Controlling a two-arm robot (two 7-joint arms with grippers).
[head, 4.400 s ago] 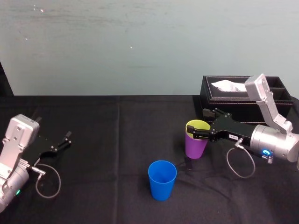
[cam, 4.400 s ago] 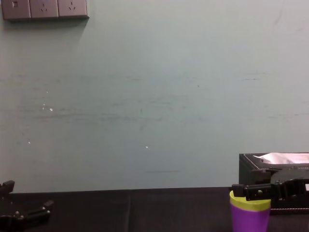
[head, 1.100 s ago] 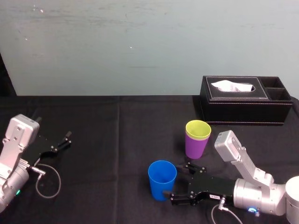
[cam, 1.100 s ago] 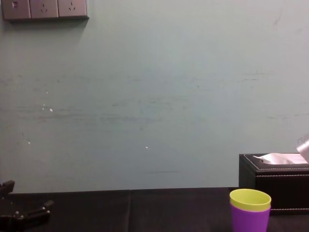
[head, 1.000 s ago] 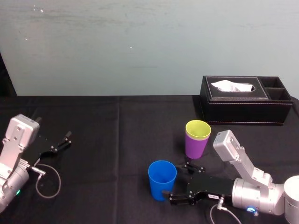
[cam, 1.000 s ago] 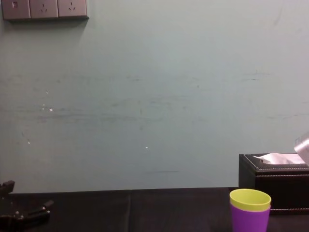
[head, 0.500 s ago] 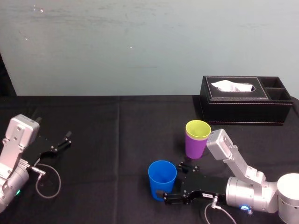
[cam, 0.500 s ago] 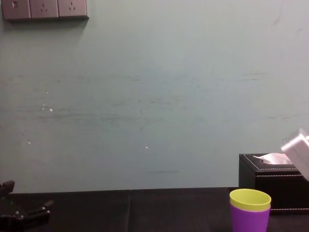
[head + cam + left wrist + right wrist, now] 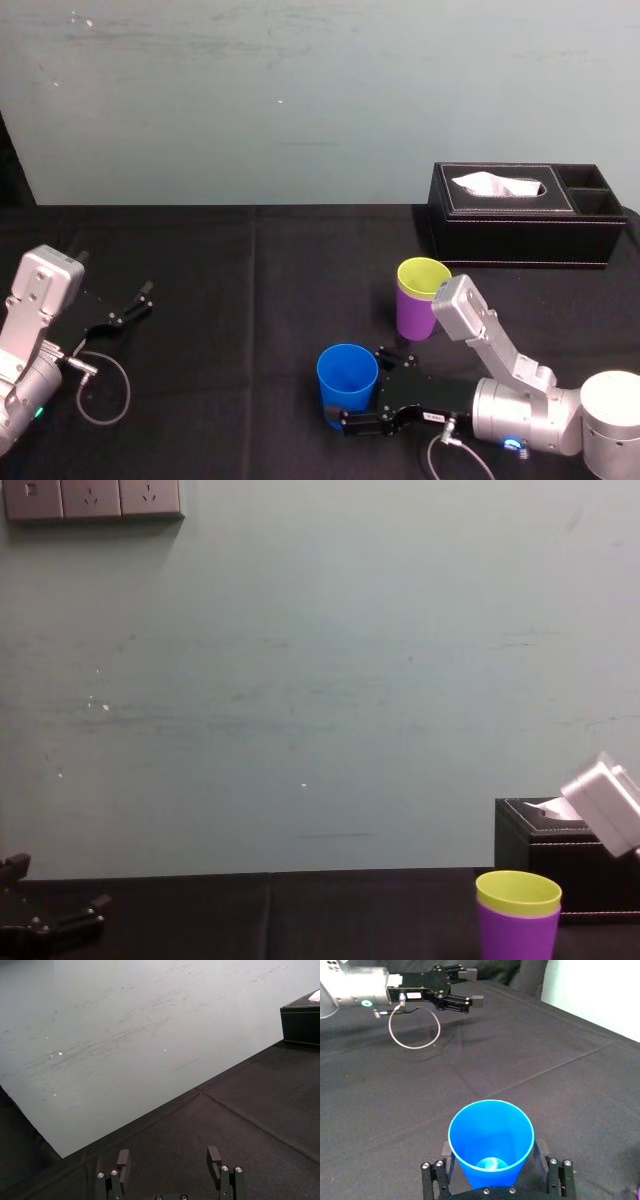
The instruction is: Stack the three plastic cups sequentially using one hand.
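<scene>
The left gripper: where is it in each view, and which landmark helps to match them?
Head view: the left gripper is near the left edge, open.
Chest view: the left gripper, in the lower left corner.
Left wrist view: the left gripper, nearest the camera.
Right wrist view: the left gripper, far beyond the blue cup.
Landmark: the black tissue box, in the head, chest and left wrist views.

Counted three cups: one blue cup [image 9: 347,385], one yellow-green cup [image 9: 423,277], one purple cup [image 9: 415,315]; tissue box [image 9: 520,235] was single, black; grippers numbered two: left gripper [image 9: 147,298], right gripper [image 9: 362,392]; wall sockets [image 9: 91,497] numbered three, in row; one black tablecloth [image 9: 230,290] lay under all.
</scene>
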